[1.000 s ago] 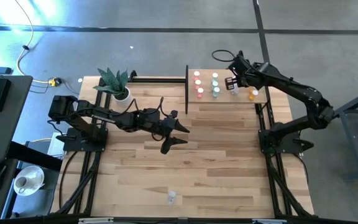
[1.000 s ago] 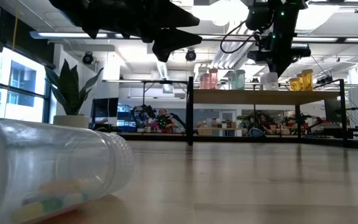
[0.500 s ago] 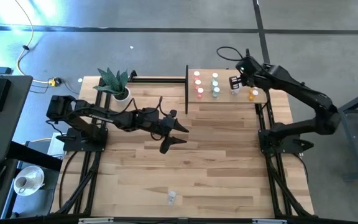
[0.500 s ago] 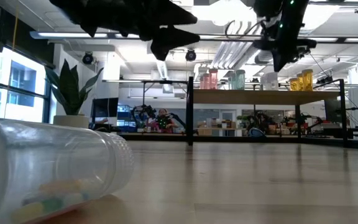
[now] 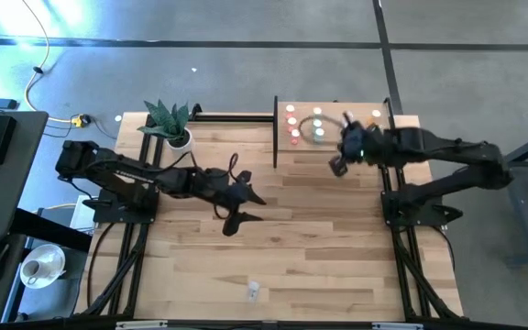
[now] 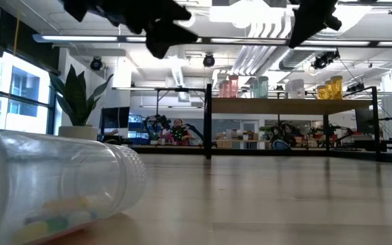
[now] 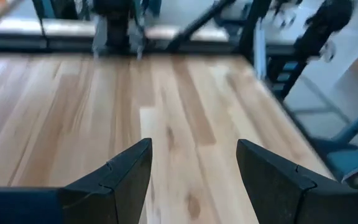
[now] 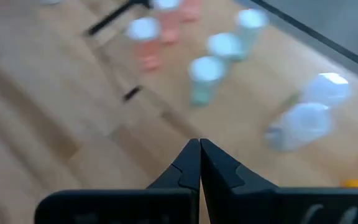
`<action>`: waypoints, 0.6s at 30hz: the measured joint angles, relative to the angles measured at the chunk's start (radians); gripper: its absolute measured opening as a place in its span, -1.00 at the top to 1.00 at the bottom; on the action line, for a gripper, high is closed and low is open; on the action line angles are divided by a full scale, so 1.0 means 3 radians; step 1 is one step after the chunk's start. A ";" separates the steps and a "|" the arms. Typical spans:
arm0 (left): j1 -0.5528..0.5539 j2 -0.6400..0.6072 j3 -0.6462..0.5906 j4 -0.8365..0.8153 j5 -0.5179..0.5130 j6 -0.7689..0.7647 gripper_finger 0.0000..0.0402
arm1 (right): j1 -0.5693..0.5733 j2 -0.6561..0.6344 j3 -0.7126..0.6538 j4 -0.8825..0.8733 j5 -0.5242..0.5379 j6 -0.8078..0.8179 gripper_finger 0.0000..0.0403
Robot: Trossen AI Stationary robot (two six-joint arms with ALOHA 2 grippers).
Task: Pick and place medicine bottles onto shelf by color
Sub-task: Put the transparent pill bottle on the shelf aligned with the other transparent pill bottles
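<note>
Clear bottle [image 5: 254, 291] lies far from left claw [image 5: 242, 209] (agape).

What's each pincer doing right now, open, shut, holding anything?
Left pincer: open, empty, above the bare tabletop.
Right pincer: shut, holding nothing, near the shelf.

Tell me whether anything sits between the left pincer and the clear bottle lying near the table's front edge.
Nothing visible does. The left pincer hangs open above bare planks, and only bare tabletop lies between it and the clear bottle, which lies on its side, alone.
</note>
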 joint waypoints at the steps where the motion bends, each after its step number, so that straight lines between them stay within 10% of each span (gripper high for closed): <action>1: -0.0027 0.0001 -0.0005 -0.0075 -0.0062 0.0000 -0.12 | 0.0142 0.0015 0.0000 -0.0001 0.0030 0.0055 1.00; 18: -0.0453 -0.0004 -0.0679 0.0193 -0.0559 -0.0617 -0.12 | 0.1642 0.0777 -0.0001 0.0490 0.0093 0.0114 1.00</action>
